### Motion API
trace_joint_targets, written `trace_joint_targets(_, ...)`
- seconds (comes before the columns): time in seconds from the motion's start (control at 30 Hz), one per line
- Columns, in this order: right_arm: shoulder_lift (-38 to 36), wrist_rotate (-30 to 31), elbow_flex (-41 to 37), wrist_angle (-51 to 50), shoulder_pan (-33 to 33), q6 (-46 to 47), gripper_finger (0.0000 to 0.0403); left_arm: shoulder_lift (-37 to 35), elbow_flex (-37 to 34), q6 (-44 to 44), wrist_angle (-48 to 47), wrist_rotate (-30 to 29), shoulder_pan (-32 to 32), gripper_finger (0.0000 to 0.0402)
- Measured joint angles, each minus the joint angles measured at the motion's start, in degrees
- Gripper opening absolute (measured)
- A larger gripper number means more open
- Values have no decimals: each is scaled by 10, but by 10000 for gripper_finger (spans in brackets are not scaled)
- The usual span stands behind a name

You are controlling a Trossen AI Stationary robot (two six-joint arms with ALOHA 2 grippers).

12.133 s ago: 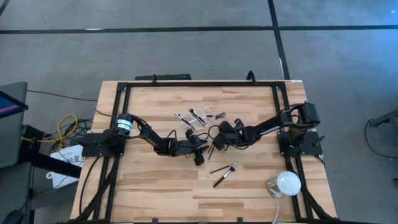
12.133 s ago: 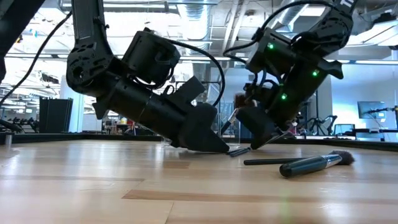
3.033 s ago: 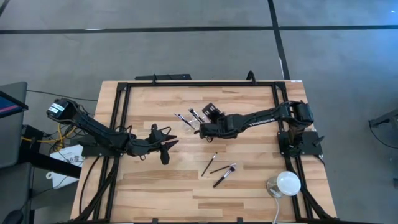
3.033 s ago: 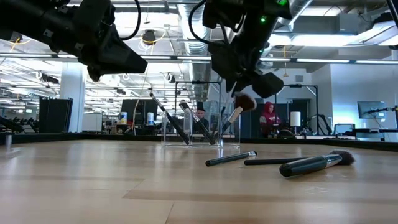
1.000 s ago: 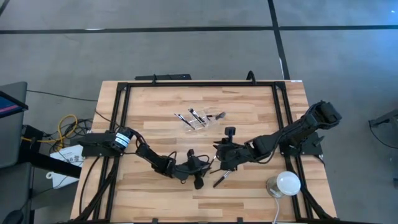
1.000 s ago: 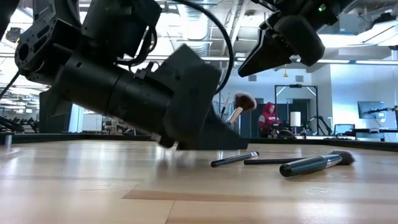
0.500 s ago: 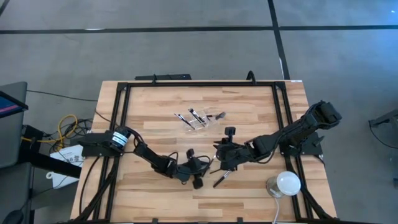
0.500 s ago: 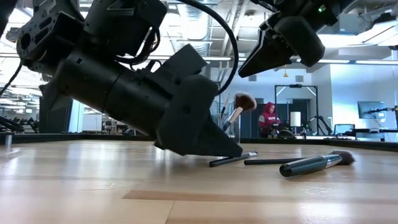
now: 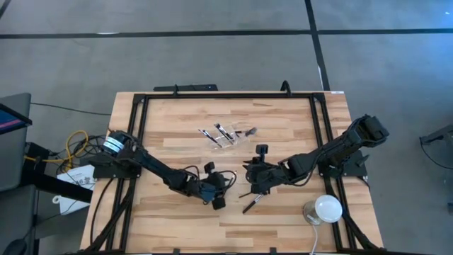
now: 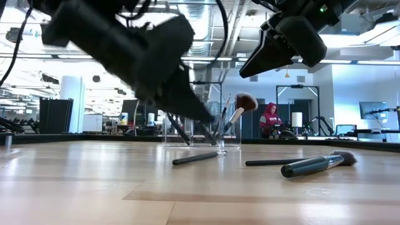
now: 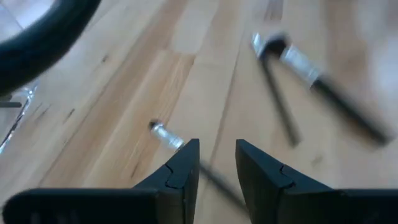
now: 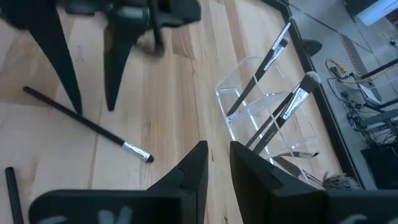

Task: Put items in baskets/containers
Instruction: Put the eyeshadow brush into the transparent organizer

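Left gripper (image 9: 214,200) lifted off the tabletop (image 9: 163,219) without the slim brush (image 10: 195,157); fingers narrow, empty. Brush shifted, lying loose near the container (image 9: 228,136). Retry needed. Right gripper (image 9: 249,185) hovers, fingers narrow, empty.

Your two arms are mostly matte black, chunky jointed segments with loose black cables looping alongside. The left arm (image 9: 152,168) has a light band with a teal stripe near its shoulder end. The left tool (image 11: 216,163) and right tool (image 12: 217,163) both end in two flat, tapered black fingers. You can spot green status lights on the right arm (image 10: 294,28) in the low view.
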Motion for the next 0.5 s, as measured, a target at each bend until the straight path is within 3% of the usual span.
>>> trace_joint_targets(0.17, 0, -1, 0, 0, 0, 0, 57, -15, 1, -78, 4, -15, -6, 102)
trace_joint_targets(0.5, 0, -1, 0, 1, 0, 0, 57, 93, 3, -184, 18, -62, -12, 102)
